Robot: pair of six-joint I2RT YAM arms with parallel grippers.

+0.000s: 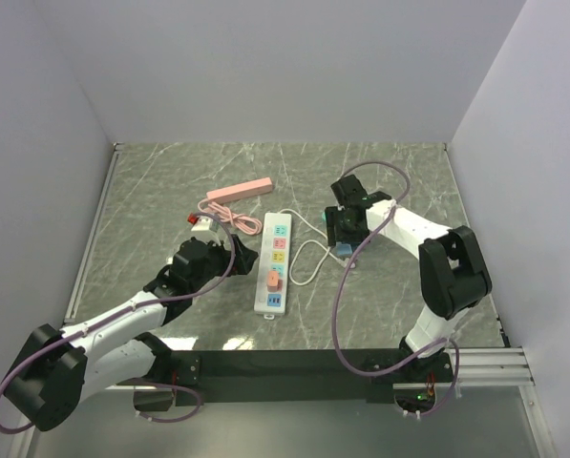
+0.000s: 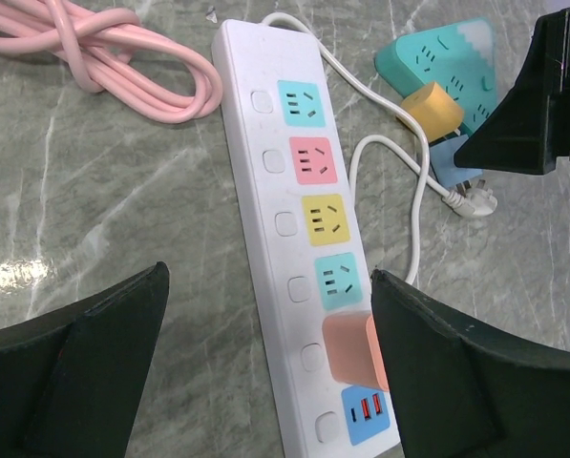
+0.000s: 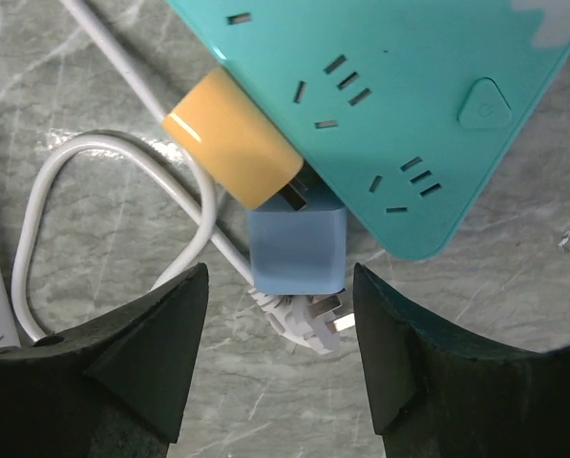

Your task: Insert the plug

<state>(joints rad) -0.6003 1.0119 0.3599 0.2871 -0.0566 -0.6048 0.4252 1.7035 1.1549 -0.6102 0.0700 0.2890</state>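
A white power strip [image 1: 273,262] [image 2: 285,219] lies mid-table with a salmon adapter [image 2: 347,348] plugged in near its end. Its white cord ends in a loose white plug [image 3: 308,320] [image 2: 473,200], flat on the table. That plug lies partly under a blue adapter [image 3: 296,243] beside a teal triangular power strip [image 3: 409,86]; a yellow adapter [image 3: 232,138] lies there too. My right gripper [image 3: 280,286] [image 1: 342,239] is open, its fingers flanking the blue adapter and plug. My left gripper [image 2: 267,281] [image 1: 235,250] is open in the air left of the white strip, one finger beside the salmon adapter.
A pink power strip [image 1: 240,190] lies at the back with its coiled pink cable [image 1: 222,212] [image 2: 103,57] left of the white strip. The white cord loops [image 3: 65,219] between the two strips. White walls enclose the marble table [image 1: 399,172].
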